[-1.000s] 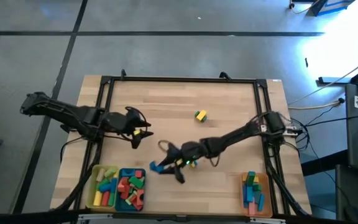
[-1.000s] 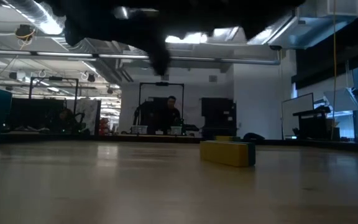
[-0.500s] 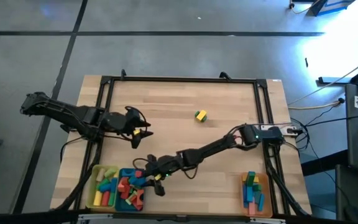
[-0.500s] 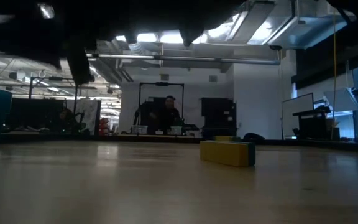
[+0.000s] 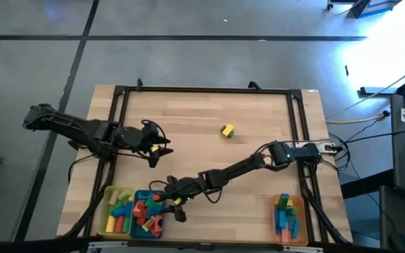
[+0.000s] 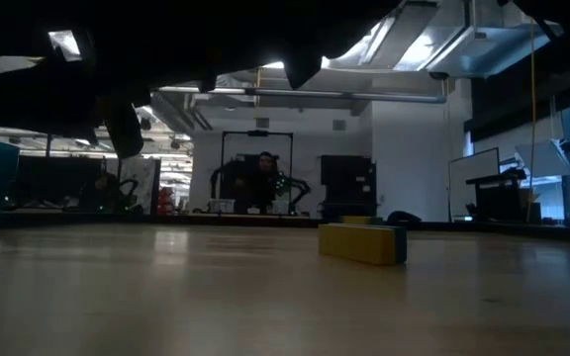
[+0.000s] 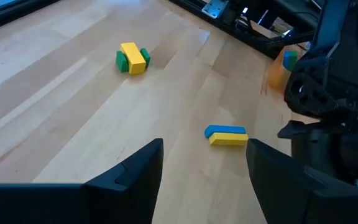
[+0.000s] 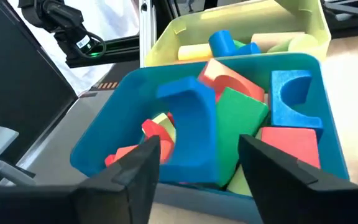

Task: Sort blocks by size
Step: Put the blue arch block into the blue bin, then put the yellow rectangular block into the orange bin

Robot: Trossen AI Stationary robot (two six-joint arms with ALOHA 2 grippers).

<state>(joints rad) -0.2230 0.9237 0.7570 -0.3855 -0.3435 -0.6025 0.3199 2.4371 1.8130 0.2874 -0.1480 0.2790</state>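
Note:
My right gripper (image 5: 169, 202) reaches across to the near left and hangs open over the teal tray (image 5: 146, 192). In the right wrist view a blue arch block (image 8: 188, 124) lies in that tray (image 8: 101, 143) on other red, green and blue blocks, between my open fingers (image 8: 199, 142). I cannot tell whether a finger still touches it. My left gripper (image 5: 162, 149) waits open and empty above the table's left part. A yellow-and-green pair of blocks (image 5: 226, 130) rests on the table. A blue-and-yellow pair (image 7: 227, 135) lies on the table near my right arm.
A yellow tray (image 5: 107, 205) with several blocks stands left of the teal one, and an orange tray (image 5: 302, 218) with blue and green blocks stands at the near right. A dark frame (image 5: 202, 89) borders the table. A person shows far behind it (image 6: 263, 178).
My right gripper has gone from the table's middle toward the near left edge, carrying the blue block, and now hangs over the teal tray. It has kept almost still for the last half second. The blue block now lies in that tray.

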